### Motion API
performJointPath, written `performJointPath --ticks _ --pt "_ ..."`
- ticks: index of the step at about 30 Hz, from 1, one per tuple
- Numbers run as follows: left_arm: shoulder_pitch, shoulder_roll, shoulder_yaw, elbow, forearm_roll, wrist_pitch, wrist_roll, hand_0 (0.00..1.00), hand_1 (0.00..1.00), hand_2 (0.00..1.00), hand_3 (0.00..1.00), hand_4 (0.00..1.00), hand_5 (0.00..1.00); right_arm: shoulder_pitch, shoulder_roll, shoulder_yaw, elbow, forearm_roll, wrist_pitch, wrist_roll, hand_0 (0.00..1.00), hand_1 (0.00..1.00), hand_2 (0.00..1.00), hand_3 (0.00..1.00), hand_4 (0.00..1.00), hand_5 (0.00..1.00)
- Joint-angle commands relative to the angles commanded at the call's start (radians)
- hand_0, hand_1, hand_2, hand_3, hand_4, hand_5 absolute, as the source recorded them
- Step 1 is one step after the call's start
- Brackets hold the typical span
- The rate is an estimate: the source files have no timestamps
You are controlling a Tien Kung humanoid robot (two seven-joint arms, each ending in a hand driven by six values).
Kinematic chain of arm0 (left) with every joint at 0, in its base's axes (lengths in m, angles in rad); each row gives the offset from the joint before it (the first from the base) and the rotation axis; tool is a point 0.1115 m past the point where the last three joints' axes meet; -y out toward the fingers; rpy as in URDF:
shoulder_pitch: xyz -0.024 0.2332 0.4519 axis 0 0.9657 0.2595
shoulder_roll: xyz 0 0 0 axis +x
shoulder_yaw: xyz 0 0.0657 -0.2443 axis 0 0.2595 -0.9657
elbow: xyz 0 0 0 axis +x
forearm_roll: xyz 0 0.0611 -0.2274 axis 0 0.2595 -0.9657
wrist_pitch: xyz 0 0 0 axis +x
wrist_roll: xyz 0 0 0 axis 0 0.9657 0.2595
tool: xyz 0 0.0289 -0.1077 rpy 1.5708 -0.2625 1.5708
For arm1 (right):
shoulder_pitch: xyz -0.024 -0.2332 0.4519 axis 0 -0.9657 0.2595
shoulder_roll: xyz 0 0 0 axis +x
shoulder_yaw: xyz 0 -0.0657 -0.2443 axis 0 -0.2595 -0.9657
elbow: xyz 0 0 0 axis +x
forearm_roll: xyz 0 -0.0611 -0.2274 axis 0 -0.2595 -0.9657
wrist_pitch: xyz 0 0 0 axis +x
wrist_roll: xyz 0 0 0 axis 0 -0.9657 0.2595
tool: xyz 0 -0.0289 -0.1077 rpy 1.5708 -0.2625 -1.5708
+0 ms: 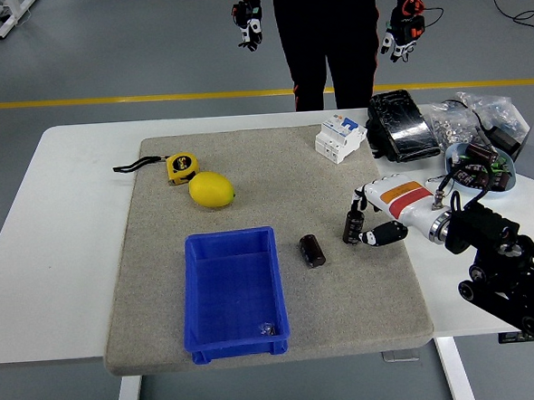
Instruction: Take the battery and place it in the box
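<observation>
From my seat the counter [63,267] carries a grey mat [275,326], and on it the blue box [234,294] sits near the front, open side up, with only a small speck of something in one corner. My right hand [366,221] is well off to the box's right, fingers curled round an upright dark battery [351,228], thumb below and fingers above; the grip looks like a fingertip pinch to me, not a full wrap. A second battery [312,251] lies on the mat between hand and box.

My worries, biggest first: the carry toward the box crosses right over that loose battery, so a low sweep could knock it rolling. Next, a shallow pinch on a smooth cylinder may let it slip or tilt once lifted. Least, a release from too high could bounce it off the box's rim. The left arm is out of view.
</observation>
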Motion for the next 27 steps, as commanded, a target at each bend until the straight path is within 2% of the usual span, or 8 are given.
performJointPath --ticks 16,27 --pt "-0.004 0.000 0.000 0.000 -0.001 -0.001 -0.002 0.657 0.655 0.663 0.579 0.621 0.581 0.000 0.000 0.000 0.002 -0.004 -0.007 0.002 0.357 0.403 0.488 0.511 0.725 0.329" --pt "-0.002 0.002 -0.003 0.001 0.003 -0.005 -0.002 0.657 0.655 0.663 0.579 0.621 0.581 0.006 -0.007 0.022 0.028 -0.018 -0.008 -0.003 0.356 0.401 0.483 0.511 0.712 0.320"
